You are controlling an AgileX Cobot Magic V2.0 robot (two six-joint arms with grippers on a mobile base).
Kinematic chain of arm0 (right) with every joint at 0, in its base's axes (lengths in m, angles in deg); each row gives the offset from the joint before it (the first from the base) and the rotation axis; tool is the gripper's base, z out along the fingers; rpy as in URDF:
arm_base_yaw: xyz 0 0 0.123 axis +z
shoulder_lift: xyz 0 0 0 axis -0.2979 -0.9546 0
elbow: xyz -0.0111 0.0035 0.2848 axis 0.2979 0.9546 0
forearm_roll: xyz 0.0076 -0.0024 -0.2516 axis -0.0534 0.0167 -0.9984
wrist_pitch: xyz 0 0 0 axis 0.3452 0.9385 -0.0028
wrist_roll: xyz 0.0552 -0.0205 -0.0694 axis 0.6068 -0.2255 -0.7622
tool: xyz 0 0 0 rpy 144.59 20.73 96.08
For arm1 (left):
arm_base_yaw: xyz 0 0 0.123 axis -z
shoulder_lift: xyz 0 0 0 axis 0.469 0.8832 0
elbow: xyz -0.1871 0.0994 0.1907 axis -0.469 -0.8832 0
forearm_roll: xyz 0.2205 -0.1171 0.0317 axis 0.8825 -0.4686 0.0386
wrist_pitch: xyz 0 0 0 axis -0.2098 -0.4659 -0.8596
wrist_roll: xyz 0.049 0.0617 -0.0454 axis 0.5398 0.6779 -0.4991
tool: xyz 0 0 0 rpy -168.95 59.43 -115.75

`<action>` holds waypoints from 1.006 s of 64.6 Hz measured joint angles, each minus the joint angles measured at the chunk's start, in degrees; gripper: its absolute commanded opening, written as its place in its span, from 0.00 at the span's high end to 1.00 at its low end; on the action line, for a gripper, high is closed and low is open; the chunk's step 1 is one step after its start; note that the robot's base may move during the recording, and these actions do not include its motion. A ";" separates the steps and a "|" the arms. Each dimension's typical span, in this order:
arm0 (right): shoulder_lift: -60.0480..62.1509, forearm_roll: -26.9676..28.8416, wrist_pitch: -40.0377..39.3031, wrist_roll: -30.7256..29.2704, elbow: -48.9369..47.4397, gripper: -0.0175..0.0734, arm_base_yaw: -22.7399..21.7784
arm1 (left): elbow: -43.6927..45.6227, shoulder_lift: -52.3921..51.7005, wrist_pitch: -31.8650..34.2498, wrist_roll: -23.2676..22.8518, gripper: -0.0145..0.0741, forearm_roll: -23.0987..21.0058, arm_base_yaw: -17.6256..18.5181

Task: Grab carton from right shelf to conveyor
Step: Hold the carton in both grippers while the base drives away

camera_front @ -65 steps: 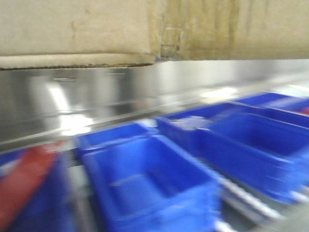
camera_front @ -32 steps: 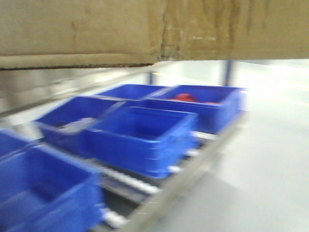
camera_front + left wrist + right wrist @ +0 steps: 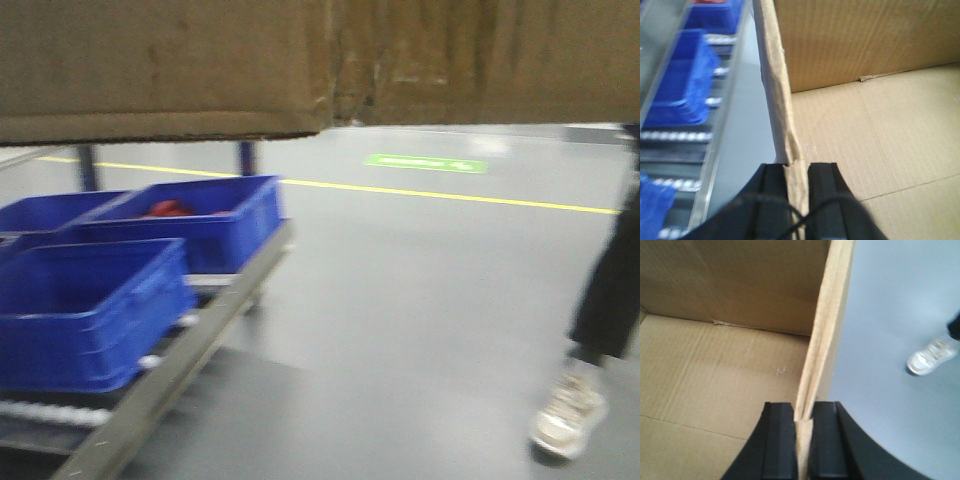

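Front-facing | green floor label [image 3: 427, 163] blurred | left end effector [image 3: 799, 172], right end effector [image 3: 803, 415] grip carton [image 3: 160, 60]

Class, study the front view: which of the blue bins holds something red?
The far blue bin, closest to the yellow floor line: red contents show above its rim. The nearer bin shows only blue.

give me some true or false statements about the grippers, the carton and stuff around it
The left gripper pinches a wall of the carton. True.
The right gripper hangs open, clear of the carton. False: it is shut on the opposite wall.
The carton holds blue bins. False: its inside shows bare cardboard; the blue bins sit on a roller rack outside.
A shoe stands on the floor. True.
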 measured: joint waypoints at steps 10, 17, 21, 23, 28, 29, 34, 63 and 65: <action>0.00 0.00 0.00 0.00 0.00 0.88 0.00 | 0.00 0.00 0.11 0.00 0.86 0.00 0.00; 0.00 0.00 0.00 0.00 0.00 0.88 0.00 | 0.00 0.00 0.11 0.00 0.86 0.00 0.00; 0.00 0.00 0.00 0.00 0.00 0.88 0.00 | 0.00 0.00 0.11 0.00 0.86 0.00 0.00; 0.00 0.00 0.00 0.00 0.00 0.88 0.00 | 0.00 0.00 0.11 0.00 0.86 0.00 0.00; 0.00 0.00 0.00 0.00 0.00 0.88 0.00 | 0.00 0.00 0.11 0.00 0.86 0.00 0.00; 0.00 0.00 0.00 0.00 0.00 0.88 0.00 | 0.00 0.00 0.11 0.00 0.86 0.00 0.00; 0.00 0.00 0.00 0.00 0.00 0.88 0.00 | 0.00 0.00 0.11 0.00 0.86 0.00 0.00; 0.00 0.00 0.00 0.00 0.00 0.88 0.00 | 0.00 0.00 0.01 0.00 0.86 0.00 0.00; 0.00 0.00 0.00 0.00 0.00 0.88 0.00 | 0.00 0.00 -0.10 0.00 0.86 0.00 0.00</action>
